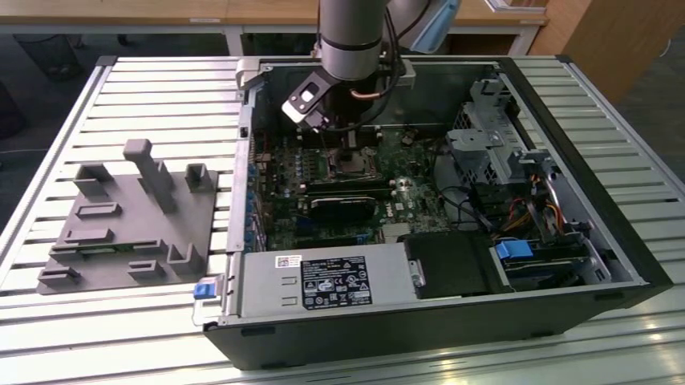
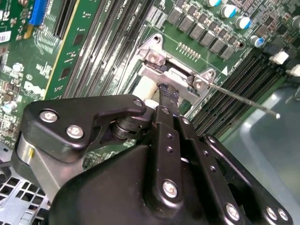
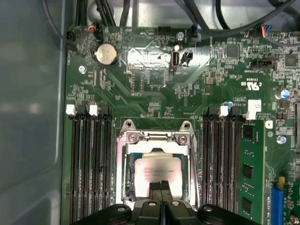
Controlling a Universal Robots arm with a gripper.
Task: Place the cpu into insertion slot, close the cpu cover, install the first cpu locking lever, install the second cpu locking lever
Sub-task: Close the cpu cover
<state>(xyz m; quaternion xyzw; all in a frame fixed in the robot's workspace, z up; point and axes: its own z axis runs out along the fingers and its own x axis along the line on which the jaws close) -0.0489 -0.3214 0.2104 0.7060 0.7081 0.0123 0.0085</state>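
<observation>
The light, stiff, likely fragile cpu (image 3: 158, 169), best gripped only by its edges, lies flat on the green circuit board (image 3: 187, 98), framed by the lowered cpu cover (image 3: 158, 137), while the pincer (image 3: 162, 185), fingers shut together on nothing, sits over one edge of the chip.

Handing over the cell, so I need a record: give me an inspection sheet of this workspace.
Surface: slatted table, open PC case on it.
Job's things: cpu seated, cover down over it; one lever juts out sideways.
Clutter: grey fixture beside the case.
Grippers: hand shut, tips at the cover's edge.
Cables: bundle inside the case.
Surroundings: wooden furniture behind the table.
</observation>
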